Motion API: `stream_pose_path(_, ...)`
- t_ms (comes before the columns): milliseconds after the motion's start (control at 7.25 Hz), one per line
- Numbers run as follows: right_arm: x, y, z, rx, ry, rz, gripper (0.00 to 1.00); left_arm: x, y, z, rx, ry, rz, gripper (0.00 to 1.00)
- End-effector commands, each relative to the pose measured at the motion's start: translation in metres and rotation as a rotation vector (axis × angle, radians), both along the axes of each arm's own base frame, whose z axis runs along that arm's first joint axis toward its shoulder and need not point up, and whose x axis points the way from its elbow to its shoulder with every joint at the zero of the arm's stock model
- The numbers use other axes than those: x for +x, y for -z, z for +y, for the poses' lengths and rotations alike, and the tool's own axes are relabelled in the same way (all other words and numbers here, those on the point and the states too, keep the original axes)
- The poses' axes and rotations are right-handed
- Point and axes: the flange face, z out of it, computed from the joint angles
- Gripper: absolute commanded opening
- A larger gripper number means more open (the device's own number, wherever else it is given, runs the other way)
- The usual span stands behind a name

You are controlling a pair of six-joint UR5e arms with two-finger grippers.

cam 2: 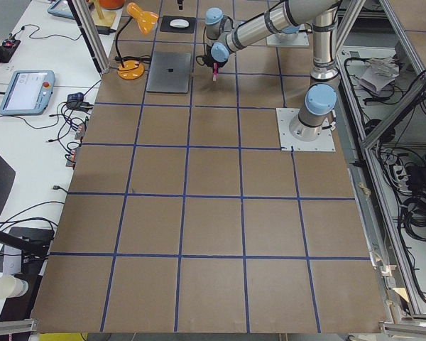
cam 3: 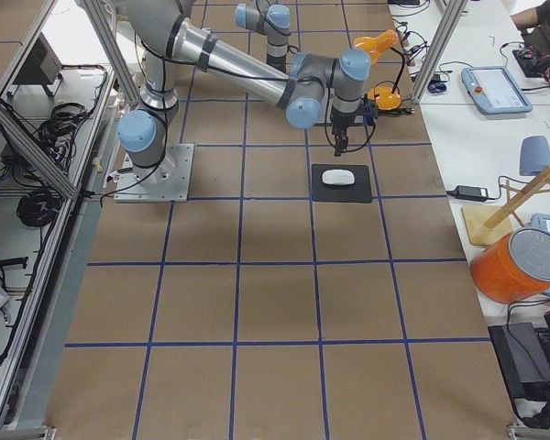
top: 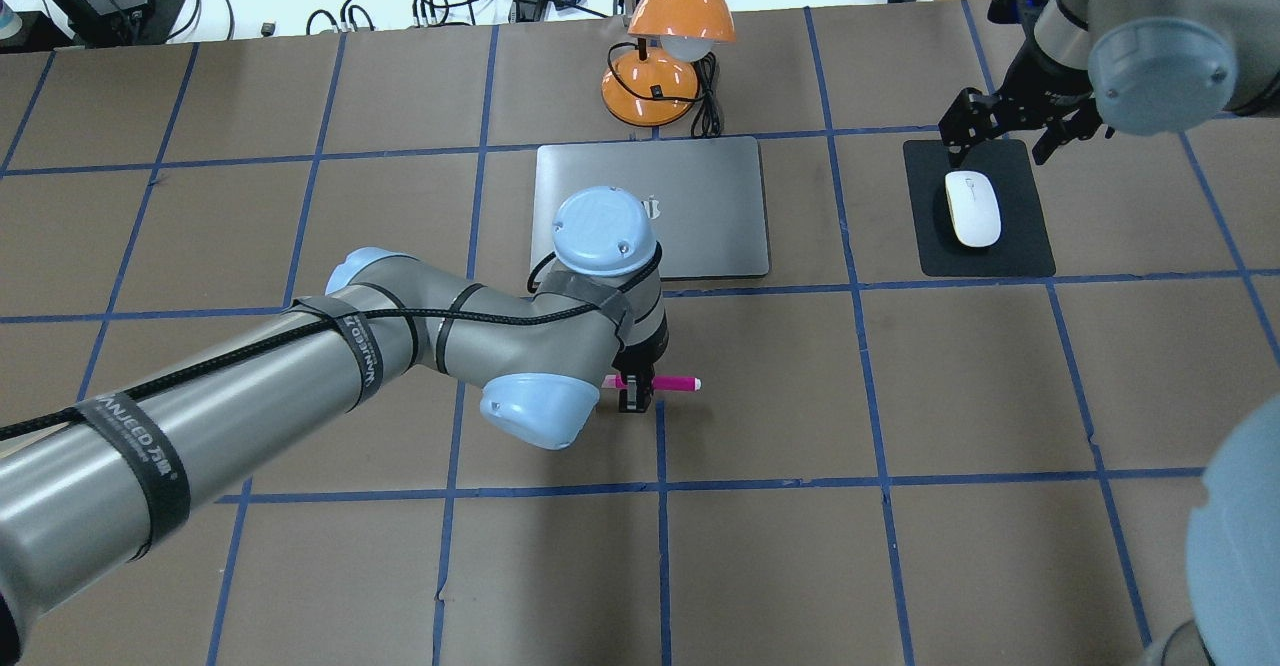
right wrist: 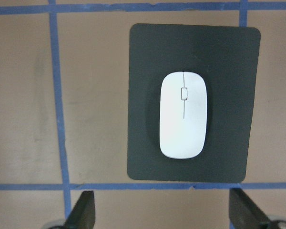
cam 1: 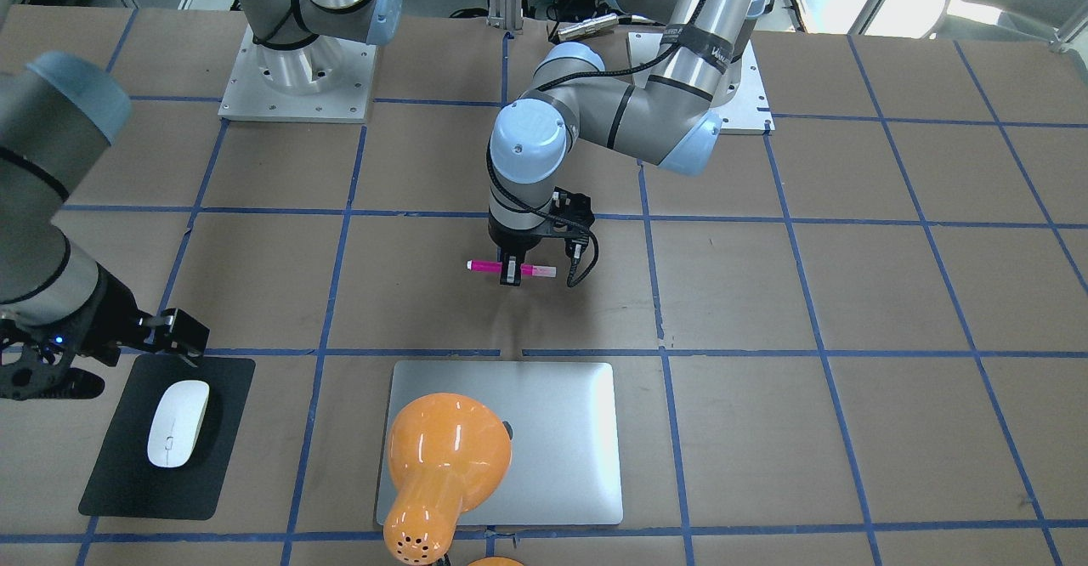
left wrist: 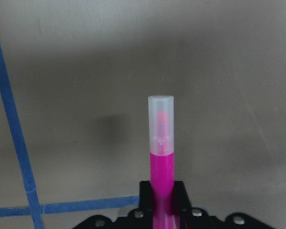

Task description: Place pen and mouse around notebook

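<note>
Left gripper (cam 1: 510, 274) clamped mid-barrel on short magenta-pink marker pen (cam 1: 487, 267). Pen was level, whitish cap end free, on robot's side of flat silver-grey metal laptop notebook (cam 1: 552, 430), apart from it. Right gripper (right wrist: 162, 212) hung spread wide, empty, above smooth white oval mouse (right wrist: 183, 114). Mouse lay on thin black mat (right wrist: 143, 95), off notebook's right.

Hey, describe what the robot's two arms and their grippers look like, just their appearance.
The left arm and right arm are silver-grey metal tubes with rounded pale blue caps at the joints. A black cable runs along the left arm, bound on by black straps with white lettering. The left gripper is black with two slim fingers. The right gripper is black too, with an open, skeletal frame.
</note>
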Motion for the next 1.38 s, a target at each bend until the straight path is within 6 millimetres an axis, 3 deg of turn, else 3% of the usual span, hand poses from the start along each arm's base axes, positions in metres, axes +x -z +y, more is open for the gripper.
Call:
stream_pose_path(0, 0.031, -0.088, 0.057, 0.004, 0.014, -0.001, 1.00, -0.010, 0.006, -0.001, -0.014, 0.010, 0.013, 0.00)
stream_pose_path(138, 0.055, -0.131, 0.093, -0.016, 0.044, 0.014, 1.00, -0.010, 0.011, -0.001, -0.006, 0.013, 0.008, 0.21)
stream_pose_path(276, 0.072, -0.152, 0.113, -0.034, 0.044, -0.003, 1.00, -0.008, 0.012, 0.000, -0.005, 0.017, -0.004, 0.99)
stream_pose_path(414, 0.088, -0.136, 0.106, -0.003, 0.104, -0.007, 1.00, -0.009, 0.000, -0.003, -0.031, 0.023, 0.009, 1.00)
stream_pose_path(690, 0.130, -0.139, 0.100, -0.067, 0.027, 0.001, 1.00, -0.009, -0.053, -0.020, -0.079, 0.155, 0.024, 1.00)
stream_pose_path(828, 0.132, -0.135, 0.098, -0.062, 0.012, 0.006, 1.00, 0.008, -0.087, -0.038, -0.026, 0.261, 0.034, 1.00)
stream_pose_path(966, 0.132, -0.126, 0.099, -0.044, -0.002, 0.006, 1.00, 0.015, -0.121, -0.047, 0.057, 0.411, 0.154, 1.00)
stream_pose_path(1241, 0.138, -0.132, 0.103, -0.056, -0.025, -0.001, 1.00, 0.044, -0.174, -0.040, 0.113, 0.687, 0.180, 1.00)
